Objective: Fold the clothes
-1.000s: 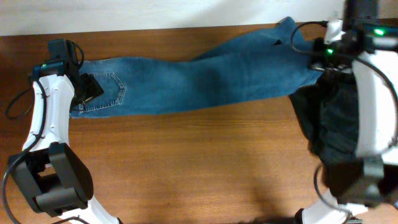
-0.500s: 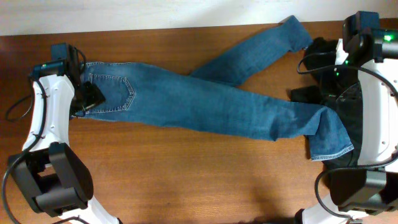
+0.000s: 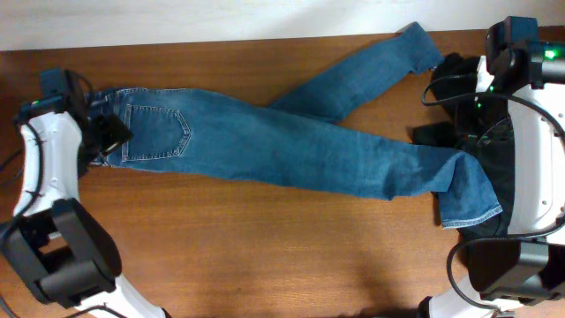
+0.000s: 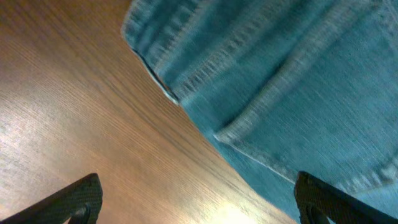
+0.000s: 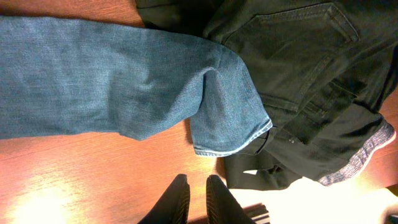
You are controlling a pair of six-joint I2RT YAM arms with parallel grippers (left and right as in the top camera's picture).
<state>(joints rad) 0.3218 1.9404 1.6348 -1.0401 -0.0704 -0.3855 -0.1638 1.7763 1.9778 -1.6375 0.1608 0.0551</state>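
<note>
The blue jeans (image 3: 291, 146) lie spread on the table with the waist at the left. One leg runs to the far right edge (image 3: 415, 40). The other leg ends in a hem (image 3: 468, 203) lying on a dark garment (image 3: 481, 150). My left gripper (image 3: 104, 137) is open and empty over the jeans' near edge, by the waistband; the left wrist view shows its fingers wide apart (image 4: 199, 205) and the jeans' waist corner (image 4: 261, 74). My right gripper (image 5: 196, 186) is slightly open and empty, raised above wood near the jeans hem (image 5: 230, 140) and the dark garment (image 5: 298, 74).
The wooden table (image 3: 265, 247) stretches out in front of the jeans. The dark garment is piled at the right edge under my right arm (image 3: 525, 132). A white wall runs along the table's far side.
The jeans were dropped from a stretched hold and now lie with the legs splayed. My right gripper let go and moved toward the table's near side. My left gripper released the waist and moved left.
</note>
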